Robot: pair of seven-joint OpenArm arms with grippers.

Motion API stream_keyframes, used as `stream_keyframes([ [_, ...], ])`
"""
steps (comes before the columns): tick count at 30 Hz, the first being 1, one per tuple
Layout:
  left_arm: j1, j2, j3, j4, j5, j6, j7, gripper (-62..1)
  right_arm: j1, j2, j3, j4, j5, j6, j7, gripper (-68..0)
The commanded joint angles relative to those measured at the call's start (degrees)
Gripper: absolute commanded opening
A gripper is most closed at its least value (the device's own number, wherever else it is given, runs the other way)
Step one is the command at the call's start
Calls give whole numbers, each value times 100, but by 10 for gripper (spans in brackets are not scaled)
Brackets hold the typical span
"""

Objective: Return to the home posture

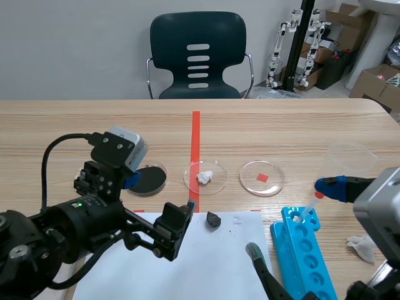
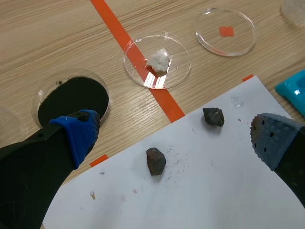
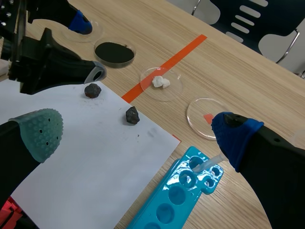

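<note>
My left gripper (image 1: 161,194) hangs open over the far left edge of a white paper sheet (image 1: 206,262). In the left wrist view the gripper (image 2: 174,138) stands above two dark stones: one (image 2: 156,161) between the fingers, the other (image 2: 213,116) nearer the right finger. My right gripper (image 1: 289,217) is open too, at the near right above a blue tube rack (image 1: 303,250). From the right wrist view the gripper (image 3: 137,131) spans the sheet's corner (image 3: 95,157) and the rack (image 3: 183,191). Neither gripper holds anything.
Four petri dishes sit beyond the sheet: black powder (image 1: 149,179), a white lump (image 1: 205,177), a red square (image 1: 262,177), and one mostly hidden at the left. A small tube (image 1: 307,209) stands in the rack. A clear cup (image 1: 351,159) and crumpled tissue (image 1: 361,247) lie at the right. A chair (image 1: 199,56) stands behind the table.
</note>
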Motion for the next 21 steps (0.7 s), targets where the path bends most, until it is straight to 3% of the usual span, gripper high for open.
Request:
stream_keyframes([
  [1, 94, -188, -31, 149, -103, -39, -219, 14, 39, 59, 24, 55, 61, 2, 105, 4],
  [6, 485, -601, -494, 240, -286, -664, -772, 14, 39, 59, 24, 55, 61, 2, 105, 4],
  [14, 1329, -640, -1967, 240, -289, -2046, -1517, 14, 39, 59, 24, 55, 61, 2, 105, 4],
  [18, 1738, -640, -2605, 269, -247, -2433, -1766, 14, 39, 59, 24, 55, 61, 2, 105, 4],
  [21, 2050, -640, -2951, 433, -181, -2490, -1956, 14, 39, 59, 24, 55, 61, 2, 105, 4],
])
